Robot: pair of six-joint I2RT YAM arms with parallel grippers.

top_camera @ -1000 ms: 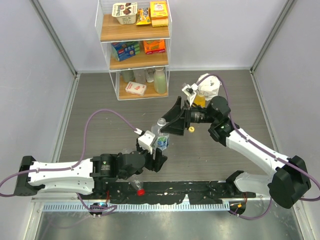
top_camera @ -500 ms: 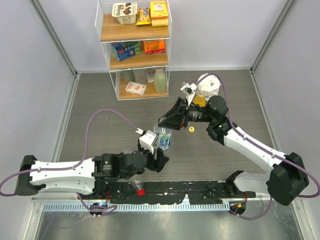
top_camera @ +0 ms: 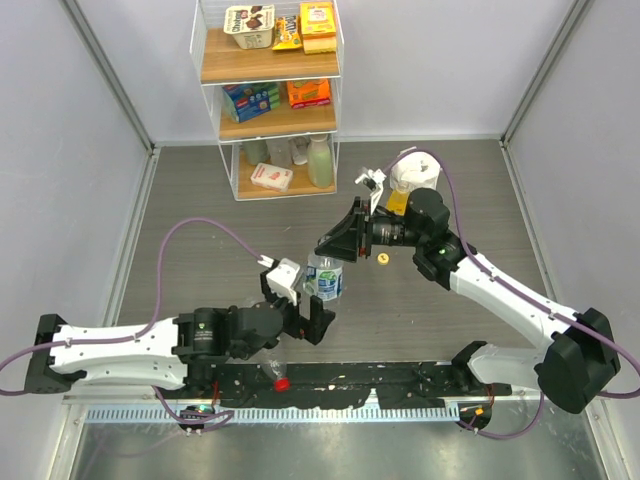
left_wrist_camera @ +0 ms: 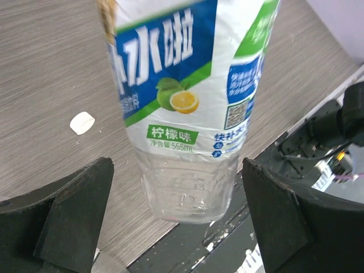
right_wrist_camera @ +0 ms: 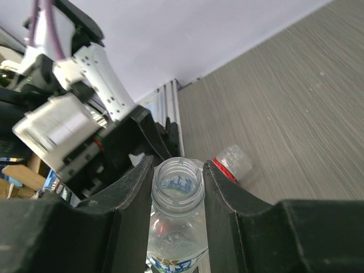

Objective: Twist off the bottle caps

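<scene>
A clear bottle with a blue label hangs upright, tilted slightly, above the table. Its neck is uncapped. My right gripper is shut on that neck, one finger on each side. My left gripper is open, with its fingers well apart from the bottle's lower body. A yellow cap lies on the table below the right wrist. On the table beside the bottle lies a small white cap. The yellow bottle stands behind the right arm. Another clear bottle neck with a red ring lies on the table.
A wire shelf rack at the back holds food packs and a pale green bottle. A white object sits behind the yellow bottle. A black rail runs along the near edge, with a small red piece on it.
My right gripper has shut on the bottle's neck. My left gripper has opened, let go of the bottle's body and drawn back slightly to the left.
</scene>
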